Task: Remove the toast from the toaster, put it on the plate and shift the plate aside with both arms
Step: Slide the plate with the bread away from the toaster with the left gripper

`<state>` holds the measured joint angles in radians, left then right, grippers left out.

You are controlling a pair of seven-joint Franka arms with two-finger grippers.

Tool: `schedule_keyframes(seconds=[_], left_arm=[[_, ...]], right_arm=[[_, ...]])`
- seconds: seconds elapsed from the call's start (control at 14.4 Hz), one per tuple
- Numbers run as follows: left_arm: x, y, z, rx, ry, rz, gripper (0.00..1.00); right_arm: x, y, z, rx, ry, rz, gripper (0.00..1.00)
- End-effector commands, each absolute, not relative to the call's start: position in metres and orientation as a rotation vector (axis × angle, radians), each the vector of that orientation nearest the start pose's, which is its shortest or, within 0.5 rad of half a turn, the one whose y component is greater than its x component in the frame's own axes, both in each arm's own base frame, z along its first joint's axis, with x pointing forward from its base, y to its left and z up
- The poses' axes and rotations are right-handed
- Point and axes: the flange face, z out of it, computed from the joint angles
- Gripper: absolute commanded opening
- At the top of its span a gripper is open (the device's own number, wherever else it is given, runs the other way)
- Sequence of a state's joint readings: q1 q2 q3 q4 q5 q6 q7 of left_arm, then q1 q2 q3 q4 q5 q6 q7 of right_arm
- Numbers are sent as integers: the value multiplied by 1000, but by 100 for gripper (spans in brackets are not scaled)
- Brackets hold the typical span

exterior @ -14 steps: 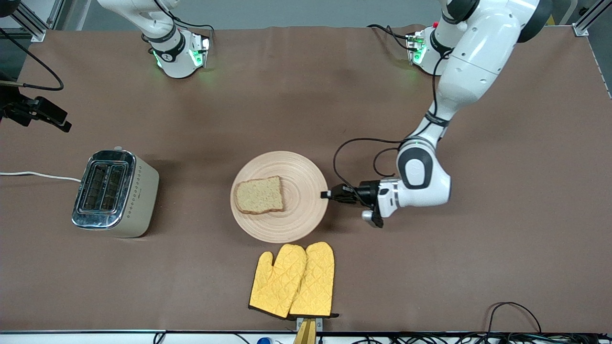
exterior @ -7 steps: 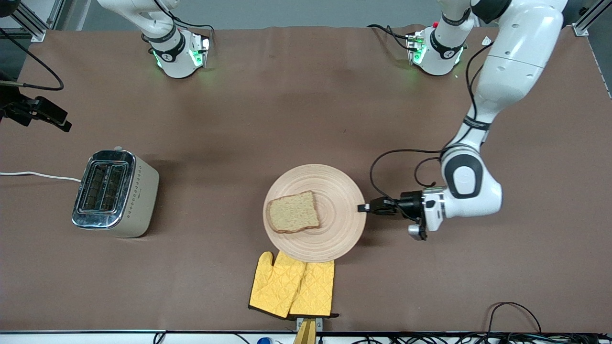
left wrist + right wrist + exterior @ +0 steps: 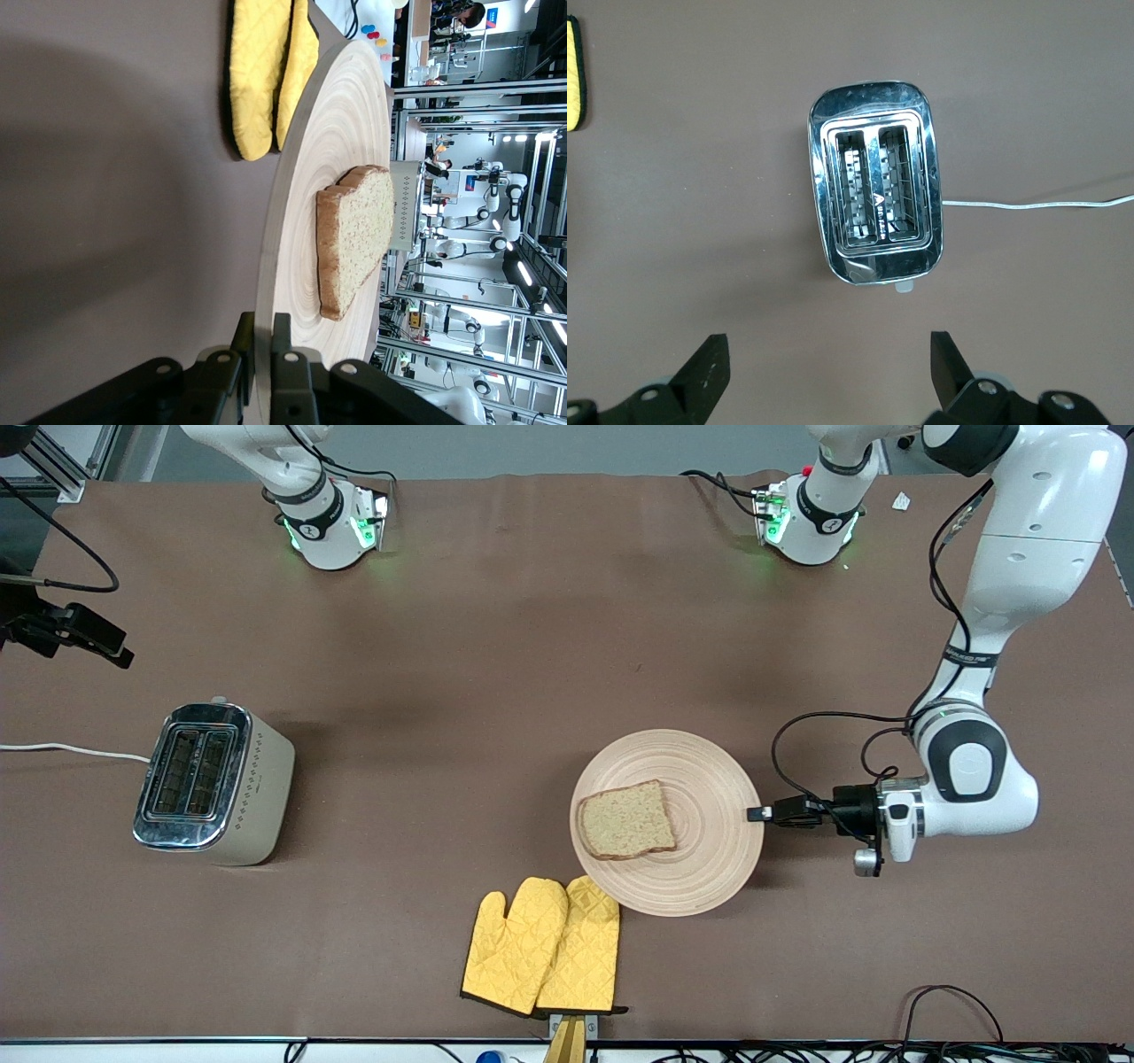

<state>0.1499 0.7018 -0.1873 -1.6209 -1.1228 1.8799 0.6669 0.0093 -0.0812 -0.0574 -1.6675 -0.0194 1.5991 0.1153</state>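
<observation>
The pale wooden plate (image 3: 709, 779) is held up above the brown table, nearer the front camera than the table's middle, toward the left arm's end. The toast (image 3: 626, 820) lies flat on it, on the part toward the right arm's end. My left gripper (image 3: 757, 813) is well above the table at the plate's rim and shut on it. In the left wrist view the two fingers (image 3: 282, 341) pinch the rim of the plate (image 3: 328, 133), with the toast (image 3: 354, 239) farther in. My right gripper (image 3: 830, 354) is open and empty, high over the toaster (image 3: 877, 190).
The steel toaster (image 3: 213, 779) stands toward the right arm's end, its white cord (image 3: 71, 751) running off the table. A pair of yellow oven mitts (image 3: 540, 948) lies nearer the front camera than the plate, whose rim reaches over one mitt's tip.
My left gripper has moved toward the left arm's end of the table, taking the plate and toast with it. The toaster and mitts have not moved.
</observation>
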Motion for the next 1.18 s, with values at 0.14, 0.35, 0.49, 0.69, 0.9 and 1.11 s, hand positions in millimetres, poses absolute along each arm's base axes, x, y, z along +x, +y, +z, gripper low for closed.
schedule_keyframes(seconds=[0.14,0.35,0.49,0.69,0.9,1.11], left_arm=[[658,-36,247,1957,-73,-85,0],[650,7,247,1995,-91,-117,0],[644,28,247,2011,-103,-142,0],[634,63,241,2009,-126,-138,0],[625,87,238,1991,-123,-136,0],[612,109,225,1993,-153,-170,0]], right_arm=[[522,-31,627,-3145,226,-17,100],[522,-31,627,-3145,226,-17,100],[521,-31,626,-3146,219,-15,100],[521,-31,625,-3149,173,0,100],[521,-29,625,-3149,168,3,100],[521,-27,625,-3150,161,2,100]])
